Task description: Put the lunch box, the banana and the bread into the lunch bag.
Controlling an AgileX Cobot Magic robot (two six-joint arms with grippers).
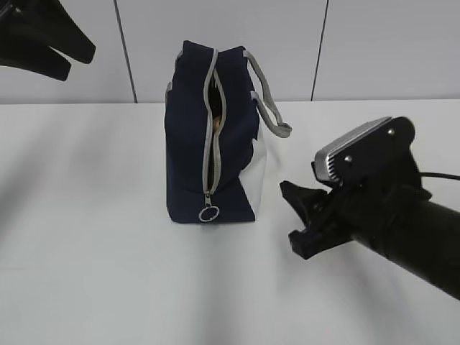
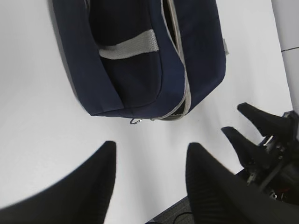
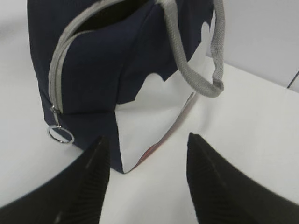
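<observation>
A plain white table (image 1: 108,287) runs to a pale panelled wall. In the exterior view the navy lunch bag (image 1: 192,136) stands upright mid-table, its zipper (image 1: 213,129) partly open up the near end and its ring pull (image 1: 209,213) hanging low. No lunch box, banana or bread shows on the table; something tan shows in the gap. The right gripper (image 1: 305,219) sits low, just right of the bag and the nearer arm. The left gripper (image 1: 68,54) hangs high, well apart.

From the left wrist, the fingers (image 2: 93,186) stand apart and empty to the left of the bag (image 2: 140,56).

From the right wrist, the fingers (image 3: 210,186) are spread, holding nothing, the bag's white side panel (image 3: 149,116) straight ahead between them.
</observation>
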